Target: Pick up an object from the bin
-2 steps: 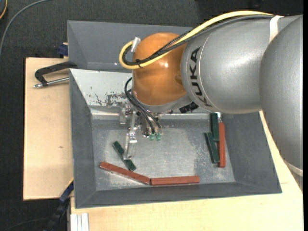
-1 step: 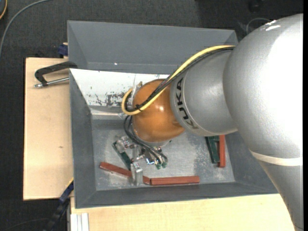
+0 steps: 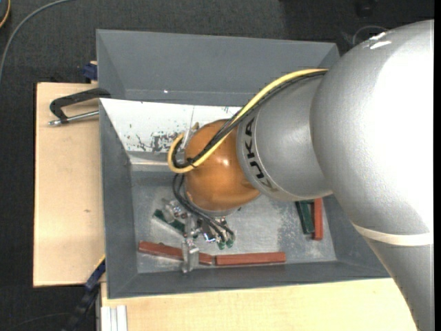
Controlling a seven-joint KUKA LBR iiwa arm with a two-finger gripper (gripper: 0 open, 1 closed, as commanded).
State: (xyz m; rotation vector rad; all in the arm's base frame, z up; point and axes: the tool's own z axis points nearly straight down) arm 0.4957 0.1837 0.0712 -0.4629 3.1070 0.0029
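My gripper (image 3: 189,256) reaches down from under the orange cover to the front of the bin, left of its middle. Its metal tip sits right on a long reddish-brown bar (image 3: 251,258) that lies flat along the front wall and runs out to both sides of the tip. Whether the tip grips the bar is not visible. A small dark green piece (image 3: 163,216) lies just up and left of the gripper. Another small green piece (image 3: 225,238) lies close on its right.
A dark green and red flat thing (image 3: 310,218) lies by the right wall, apart from the gripper. The arm and its orange cover hang over the bin's middle and hide the floor there. The front wall is close below the gripper.
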